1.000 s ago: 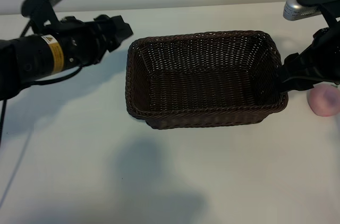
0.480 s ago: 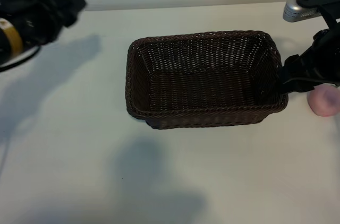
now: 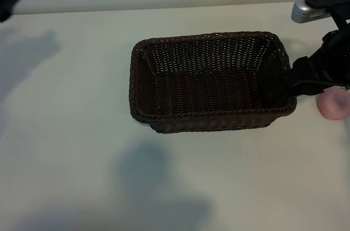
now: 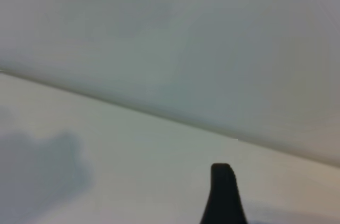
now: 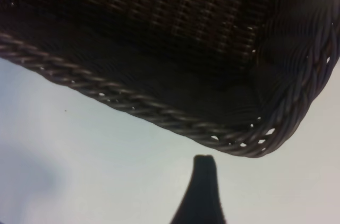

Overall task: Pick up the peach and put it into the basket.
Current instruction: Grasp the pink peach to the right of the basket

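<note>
Lying flat on the white table (image 3: pixel 71 149), the basket (image 3: pixel 210 82) is running its long axis side to side across the exterior view, mouth facing up, nothing showing inside the weave. The peach (image 3: pixel 334 103) is sitting on the table just beside the basket's right short end, outside it, at the frame's right edge; its top is being covered by the right arm, and neither its crease nor its stem spot can be made out, so which way it points cannot be told. The right gripper (image 3: pixel 306 80) is hanging over the gap between the basket's right rim and the peach, angled downward; its jaws are standing wide apart with nothing between them, though only one dark fingertip (image 5: pixel 201 192) is showing in the right wrist view, just off the braided corner. The left gripper (image 3: pixel 7 0) is mostly cut off at the upper left corner, well apart from the basket; its wrist view is giving only one fingertip (image 4: pixel 223 195) over bare table and wall, jaws wide and holding nothing. No readable writing is showing anywhere.
</note>
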